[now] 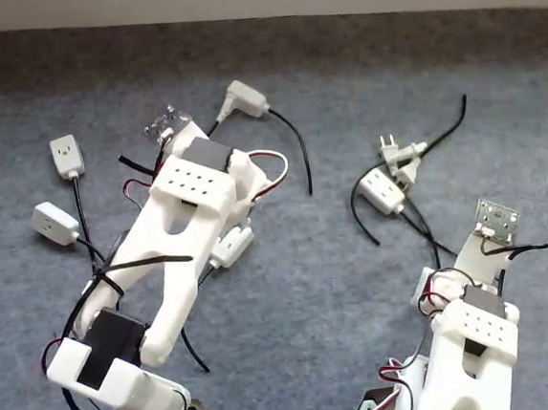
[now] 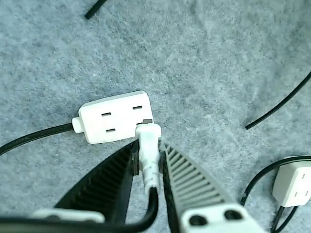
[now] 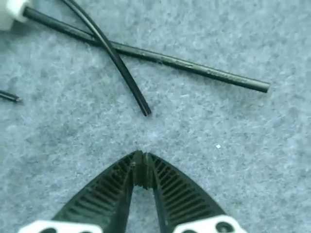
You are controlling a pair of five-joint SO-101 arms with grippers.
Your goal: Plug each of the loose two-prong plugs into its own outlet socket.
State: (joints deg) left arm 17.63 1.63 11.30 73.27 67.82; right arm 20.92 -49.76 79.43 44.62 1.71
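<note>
Against the near corner of the white rectangular outlet socket (image 2: 114,117), the left gripper (image 2: 148,145) pinches a white two-prong plug (image 2: 147,132), long axis pointing into it; the right gripper (image 3: 144,167), closed on nothing, sits well apart.

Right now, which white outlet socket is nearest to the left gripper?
The socket directly ahead of the left gripper: the plug held in that gripper touches its face. A second socket lies farther off, with no plug at it.

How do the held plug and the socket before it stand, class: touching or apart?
Touching. Left wrist view: the plug meets the socket at its slot, no gap.
</note>
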